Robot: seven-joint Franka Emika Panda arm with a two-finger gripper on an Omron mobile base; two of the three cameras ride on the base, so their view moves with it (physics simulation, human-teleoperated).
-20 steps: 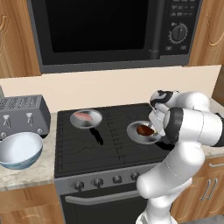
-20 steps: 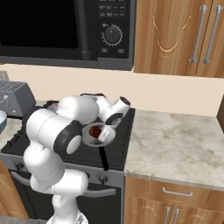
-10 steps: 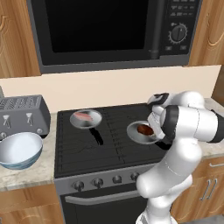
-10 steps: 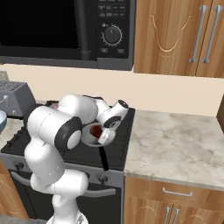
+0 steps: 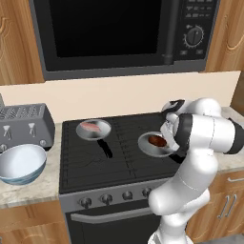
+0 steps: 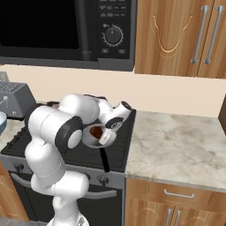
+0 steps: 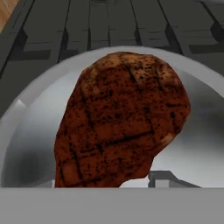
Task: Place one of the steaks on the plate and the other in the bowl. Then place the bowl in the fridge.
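Stovetop [image 5: 119,162] beneath me, my claw [image 6: 106,134] low over the near pan [image 7: 35,113] holding the dark steak [image 7: 122,118], finger spread I cannot tell, pink steak [image 5: 91,127] in the far pan [image 5: 94,130], bowl [image 5: 21,163] on the surface left.

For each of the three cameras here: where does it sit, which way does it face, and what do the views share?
Left base view: behind-left, facing the stove; arm at lower right.
Right base view: behind-right, facing stove and counter; arm at lower left.
Hand view: on the hand, looking closely at the dark steak.
Shared: that steak in its silver pan.
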